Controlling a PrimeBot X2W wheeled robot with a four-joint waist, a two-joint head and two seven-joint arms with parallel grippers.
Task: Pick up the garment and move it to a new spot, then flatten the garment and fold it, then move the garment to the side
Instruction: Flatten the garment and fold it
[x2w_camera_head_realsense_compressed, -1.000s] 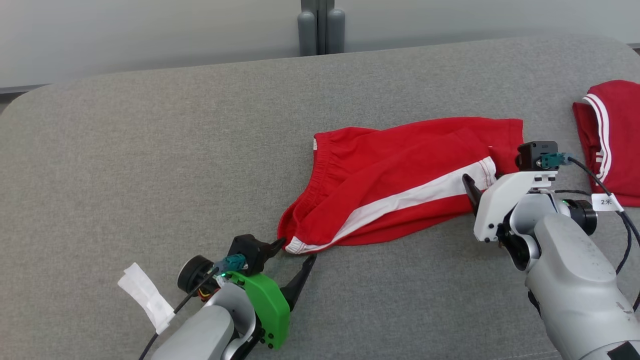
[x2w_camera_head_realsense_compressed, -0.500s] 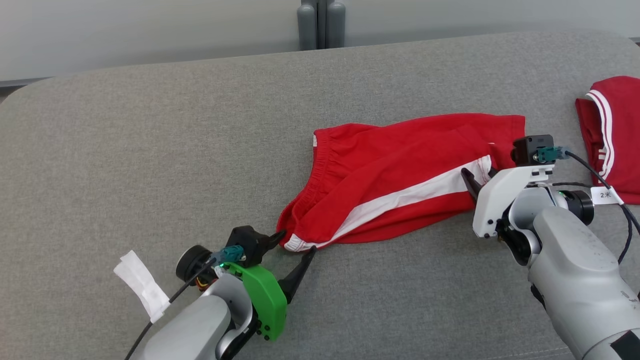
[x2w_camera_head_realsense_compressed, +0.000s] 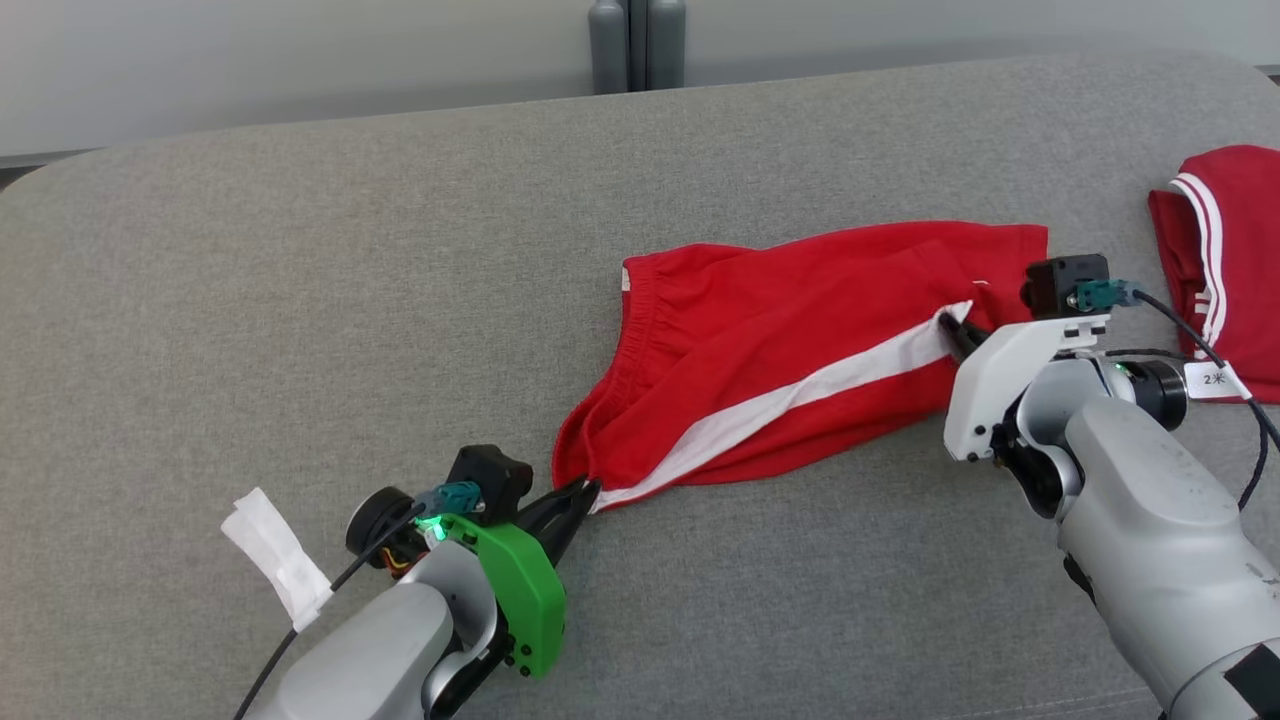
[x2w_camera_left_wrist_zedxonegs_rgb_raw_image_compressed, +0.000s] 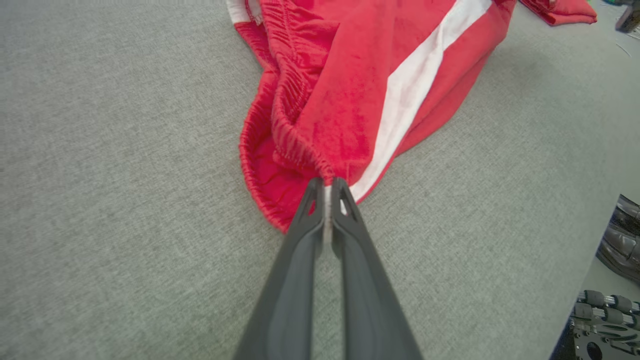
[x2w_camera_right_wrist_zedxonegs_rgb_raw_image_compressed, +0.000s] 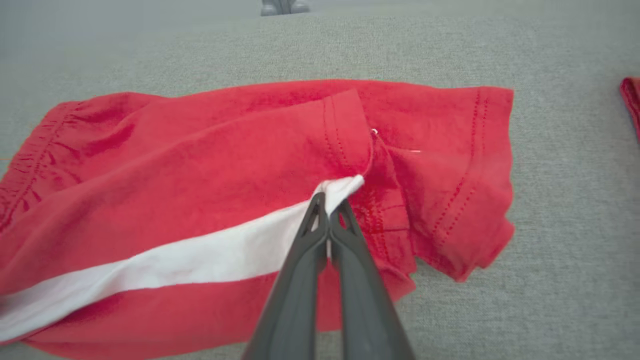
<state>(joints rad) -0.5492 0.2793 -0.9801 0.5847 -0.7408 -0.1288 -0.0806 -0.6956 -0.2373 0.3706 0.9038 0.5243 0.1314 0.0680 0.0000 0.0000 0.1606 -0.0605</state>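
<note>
The garment (x2w_camera_head_realsense_compressed: 790, 340) is a pair of red shorts with a white side stripe, lying rumpled on the grey table (x2w_camera_head_realsense_compressed: 300, 330). My left gripper (x2w_camera_head_realsense_compressed: 585, 492) is shut on the garment's waistband corner at its near left end; in the left wrist view the fingertips pinch the gathered elastic where the stripe ends on the garment (x2w_camera_left_wrist_zedxonegs_rgb_raw_image_compressed: 350, 100), with the left gripper (x2w_camera_left_wrist_zedxonegs_rgb_raw_image_compressed: 327, 186) closed tight. My right gripper (x2w_camera_head_realsense_compressed: 950, 325) is shut on the hem end of the white stripe. In the right wrist view, the right gripper (x2w_camera_right_wrist_zedxonegs_rgb_raw_image_compressed: 329, 202) clamps that white edge of the garment (x2w_camera_right_wrist_zedxonegs_rgb_raw_image_compressed: 200, 165).
A second red garment with white stripes (x2w_camera_head_realsense_compressed: 1215, 260) lies at the table's right edge. A grey post (x2w_camera_head_realsense_compressed: 637, 45) stands behind the far edge. A white tape tag (x2w_camera_head_realsense_compressed: 275, 560) hangs off my left wrist. Bare grey surface spreads to the left and front.
Both grippers went from open to shut, each pinching a corner of the garment. The waistband corner is now bunched between the left fingers. The head camera shifted slightly.
</note>
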